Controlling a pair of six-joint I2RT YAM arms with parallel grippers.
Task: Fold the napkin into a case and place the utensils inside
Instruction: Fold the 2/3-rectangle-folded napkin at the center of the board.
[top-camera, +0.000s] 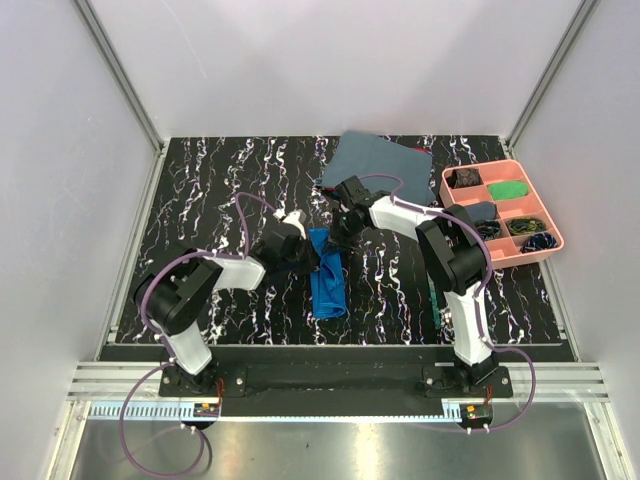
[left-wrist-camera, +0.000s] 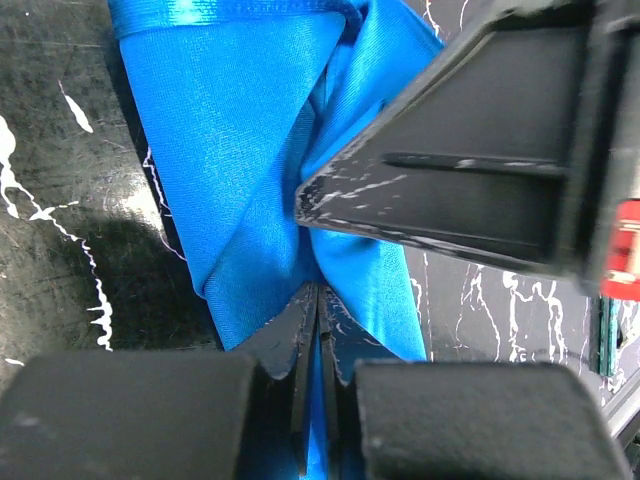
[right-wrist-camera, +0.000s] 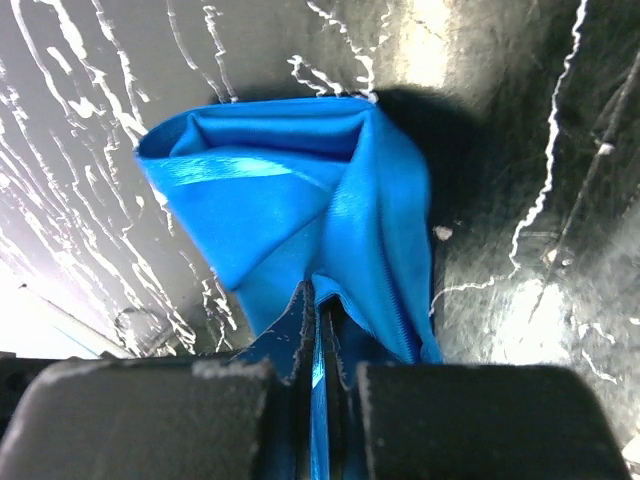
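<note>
At table centre, the napkin (top-camera: 329, 282) is a half-folded strip. Left gripper (left-wrist-camera: 318, 300) and right gripper (right-wrist-camera: 318, 303) are both clamped on its twelve-o'clock end. The utensils are not yet inside.

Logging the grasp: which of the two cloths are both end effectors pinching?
The bright royal-blue napkin, bunched mid-table; the dull grey-blue cloth lies flat at the far edge.
</note>
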